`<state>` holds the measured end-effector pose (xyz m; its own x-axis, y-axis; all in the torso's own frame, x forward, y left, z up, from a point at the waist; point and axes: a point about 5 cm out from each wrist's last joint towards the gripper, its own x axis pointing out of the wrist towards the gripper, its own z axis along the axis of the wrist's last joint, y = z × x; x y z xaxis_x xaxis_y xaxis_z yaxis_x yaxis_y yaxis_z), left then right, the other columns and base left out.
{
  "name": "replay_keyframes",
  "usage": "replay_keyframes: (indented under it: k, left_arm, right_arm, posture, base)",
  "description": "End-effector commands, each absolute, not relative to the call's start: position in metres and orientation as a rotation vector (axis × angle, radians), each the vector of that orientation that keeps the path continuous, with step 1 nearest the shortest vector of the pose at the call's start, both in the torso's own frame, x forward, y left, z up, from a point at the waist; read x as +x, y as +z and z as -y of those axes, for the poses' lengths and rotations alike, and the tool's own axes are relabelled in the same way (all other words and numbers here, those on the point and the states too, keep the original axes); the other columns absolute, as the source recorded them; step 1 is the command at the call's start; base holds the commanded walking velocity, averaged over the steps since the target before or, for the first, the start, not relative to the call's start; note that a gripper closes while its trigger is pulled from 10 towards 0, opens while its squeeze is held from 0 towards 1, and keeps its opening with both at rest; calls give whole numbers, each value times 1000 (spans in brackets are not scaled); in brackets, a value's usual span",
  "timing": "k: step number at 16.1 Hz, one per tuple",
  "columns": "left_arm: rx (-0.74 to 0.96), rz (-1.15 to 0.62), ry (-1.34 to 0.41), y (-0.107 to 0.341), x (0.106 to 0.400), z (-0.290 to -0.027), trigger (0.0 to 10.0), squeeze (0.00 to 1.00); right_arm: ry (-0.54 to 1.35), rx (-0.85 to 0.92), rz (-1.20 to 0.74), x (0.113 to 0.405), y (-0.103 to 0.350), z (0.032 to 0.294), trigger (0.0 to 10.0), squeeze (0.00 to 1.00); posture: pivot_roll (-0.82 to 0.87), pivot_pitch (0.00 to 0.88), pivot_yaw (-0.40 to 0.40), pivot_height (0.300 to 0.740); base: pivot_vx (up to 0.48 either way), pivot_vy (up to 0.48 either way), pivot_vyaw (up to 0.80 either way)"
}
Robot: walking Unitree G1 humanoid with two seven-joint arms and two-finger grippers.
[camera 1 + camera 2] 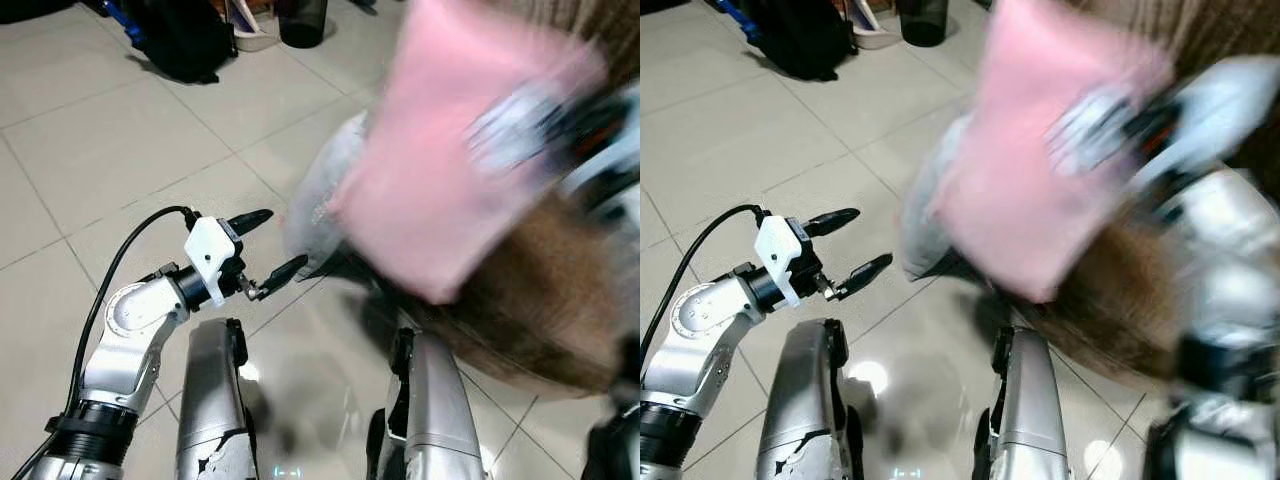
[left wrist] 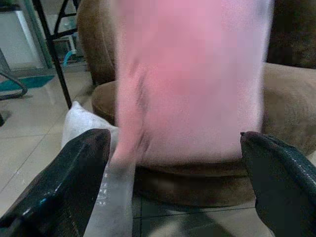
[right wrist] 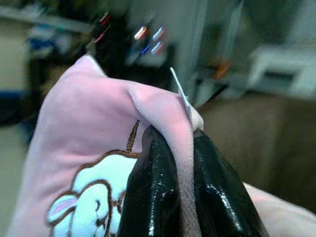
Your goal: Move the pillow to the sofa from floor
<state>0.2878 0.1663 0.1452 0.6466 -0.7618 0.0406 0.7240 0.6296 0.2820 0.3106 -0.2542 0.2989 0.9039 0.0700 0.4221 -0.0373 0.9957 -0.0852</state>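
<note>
My right claw [image 3: 183, 163] is clenched on a pinched corner of the soft pink pillow with a cartoon print [image 3: 94, 148] — it hangs in the air, off the tiled floor [image 1: 120, 130], blurred and right in front of the brown fabric sofa [image 1: 540, 300]. My left claw [image 1: 262, 245] waits released beside it, holding nothing (a grey-white cushion [image 2: 86, 123] lies by the sofa's base). I judge the lift done; what's left is to set the pillow on the seat and let go

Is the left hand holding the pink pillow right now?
No. The left hand hangs open over the floor tiles with nothing between its fingers, while the right hand pinches the pink pillow.
</note>
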Motion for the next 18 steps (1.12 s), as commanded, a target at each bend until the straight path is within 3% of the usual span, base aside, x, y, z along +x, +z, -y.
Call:
replay_keyframes:
  k: [1, 2, 4, 6, 10, 13, 18]
  left_arm:
    - [231, 164, -836, 152, 289, -165, 10000, 0]
    - [207, 166, -840, 159, 289, -162, 10000, 0]
    - [206, 163, -832, 165, 287, -156, 10000, 0]
    - [206, 146, -801, 167, 290, -152, 10000, 0]
    - [164, 112, -706, 178, 290, -143, 10000, 0]
    - [285, 92, -678, 174, 292, -146, 10000, 0]
    - [349, 131, -633, 189, 297, -149, 10000, 0]
  right_arm:
    - [-23, -96, 464, 301, 314, 265, 0, 0]
    - [-26, -132, 388, 305, 304, 263, 10000, 0]
    - [-48, -125, 162, 315, 255, 253, 10000, 0]
    - [-122, -90, 73, 316, 227, 251, 10000, 0]
    - [-285, 0, 103, 309, 221, 258, 10000, 0]
    - [-296, -113, 159, 304, 233, 252, 10000, 0]
    - [-252, -154, 139, 299, 229, 237, 10000, 0]
  posture:
    - [94, 95, -86, 490]
    - [89, 93, -87, 490]
    - [91, 93, -90, 490]
    - [93, 90, -88, 494]
    - [88, 87, -73, 534]
    - [82, 83, -76, 559]
    - [76, 80, -84, 609]
  base:
    - [0, 0, 0]
    - [0, 0, 0]
    - [0, 0, 0]
    - [0, 0, 0]
    - [0, 0, 0]
    - [0, 0, 0]
    - [0, 0, 0]
